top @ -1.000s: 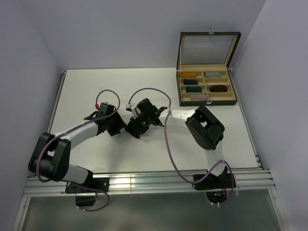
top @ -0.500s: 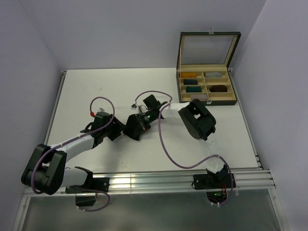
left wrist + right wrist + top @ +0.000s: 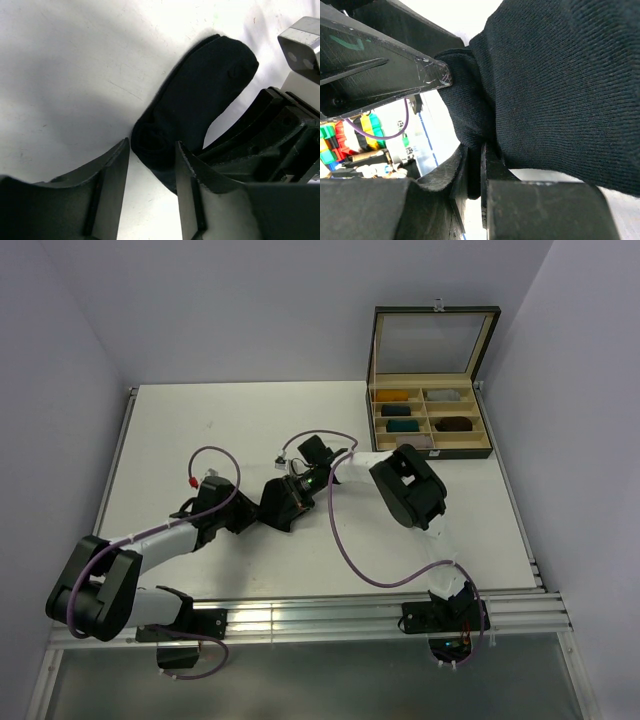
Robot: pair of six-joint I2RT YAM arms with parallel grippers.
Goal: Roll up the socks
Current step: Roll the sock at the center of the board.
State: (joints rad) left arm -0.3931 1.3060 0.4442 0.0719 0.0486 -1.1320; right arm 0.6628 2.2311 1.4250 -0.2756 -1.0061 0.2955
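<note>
The socks (image 3: pixel 200 95) lie mid-frame in the top view, one end bunched into a roll. The right gripper (image 3: pixel 476 162) pinches their fabric. The left gripper (image 3: pixel 152 146) straddles the roll, jaws apart. Closing off-centre could let it slip and unwind.

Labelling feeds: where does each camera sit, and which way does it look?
Top external: high behind the bases, looking down at the table; left arm and right arm show.
Left wrist: on that arm, looks past the left fingers at the black sock.
Right wrist: close on the sock, pinched by the right fingers.
Shared: both wrist views show that sock.
</note>
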